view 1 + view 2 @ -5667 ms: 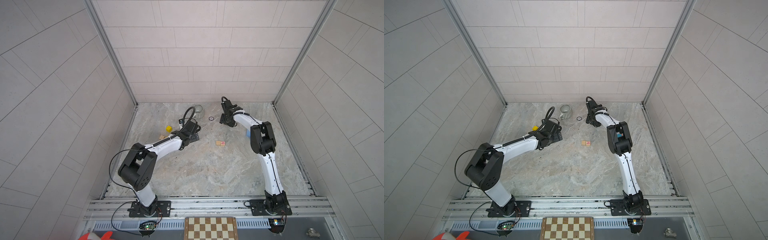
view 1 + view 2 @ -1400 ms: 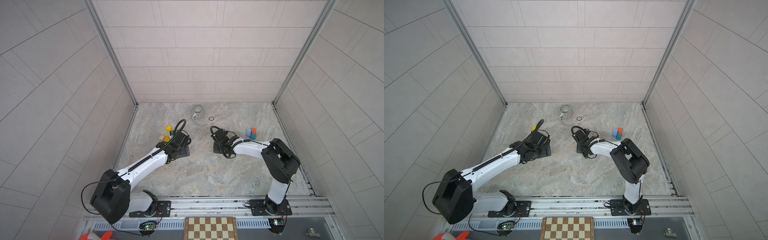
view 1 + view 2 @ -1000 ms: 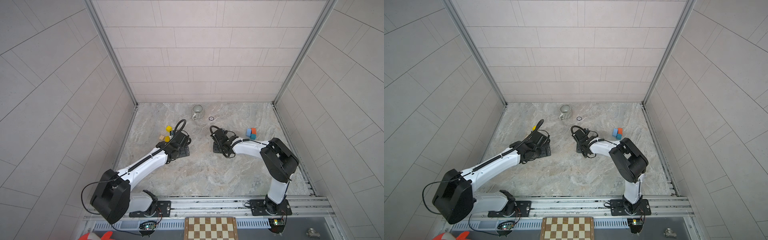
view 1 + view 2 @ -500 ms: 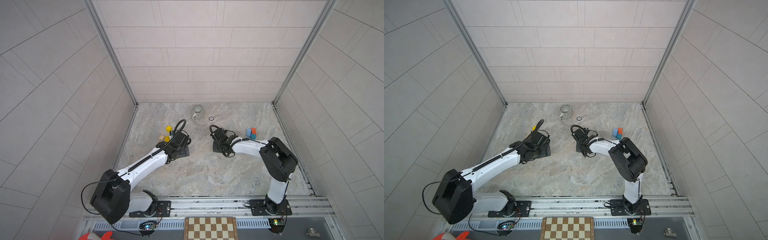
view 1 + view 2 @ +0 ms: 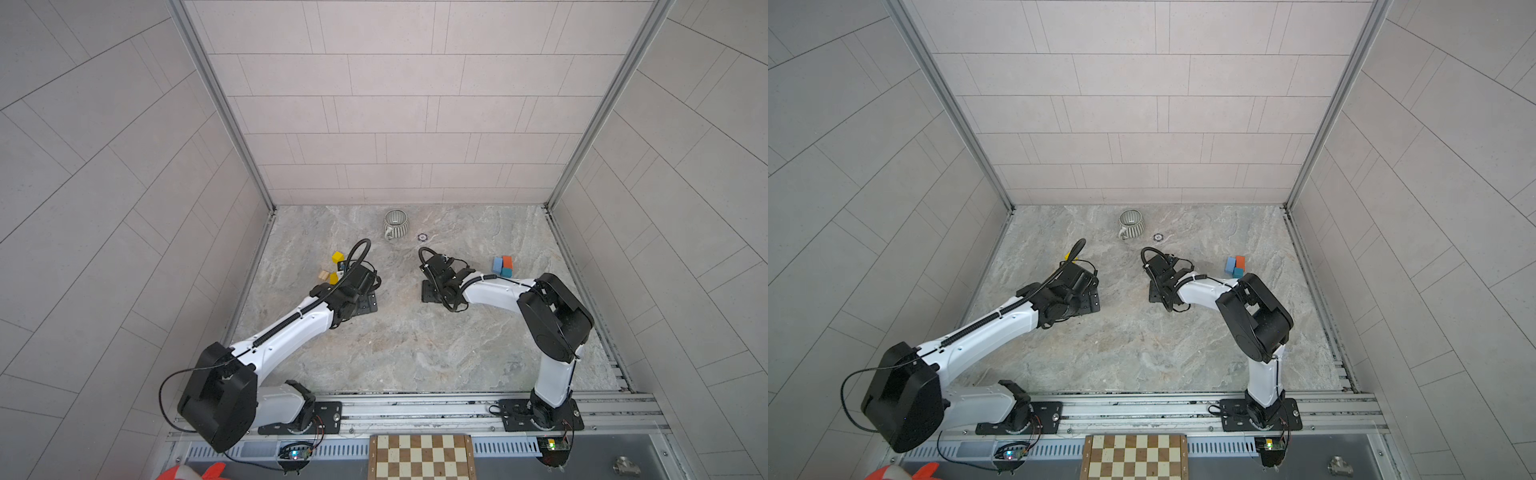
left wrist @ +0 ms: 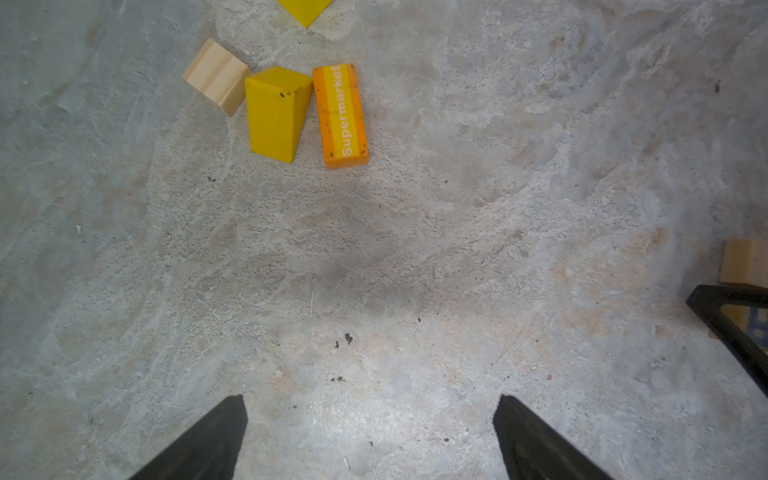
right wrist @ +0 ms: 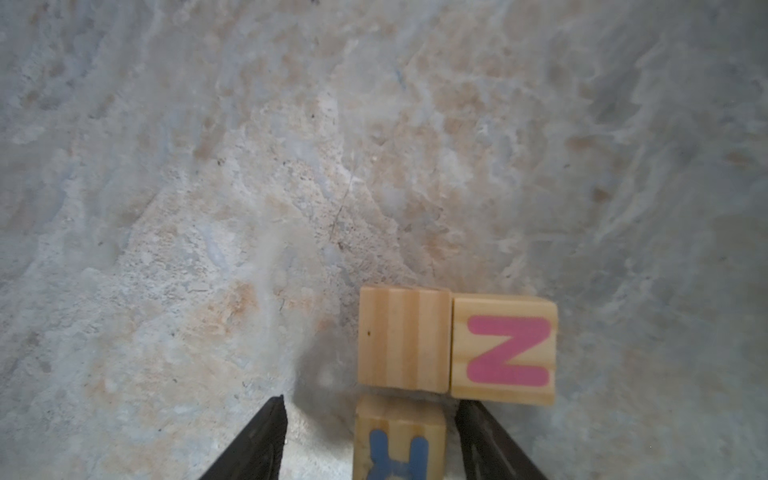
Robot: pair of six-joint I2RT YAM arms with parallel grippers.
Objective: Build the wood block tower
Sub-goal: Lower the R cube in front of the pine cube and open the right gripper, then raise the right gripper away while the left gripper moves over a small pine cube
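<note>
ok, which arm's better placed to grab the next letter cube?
Right, I'd say. The right hand straddles the blue-letter cube, open, beside the N cube. The left hand is open on nothing, the yellow block and orange block farther off.

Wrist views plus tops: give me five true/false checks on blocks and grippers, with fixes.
1. The left gripper is open with nothing between its jaws. True.
2. The pink-N cube is stacked on another cube. False: it lies on the table beside the plain-faced cube.
3. The right gripper straddles the blue-letter cube, with a gap on one side. True.
4. The Supermarket block is blue. False: it is orange.
5. The blue and orange-red blocks sit inside the grey cup. False: they lie on the table, apart from it.
</note>
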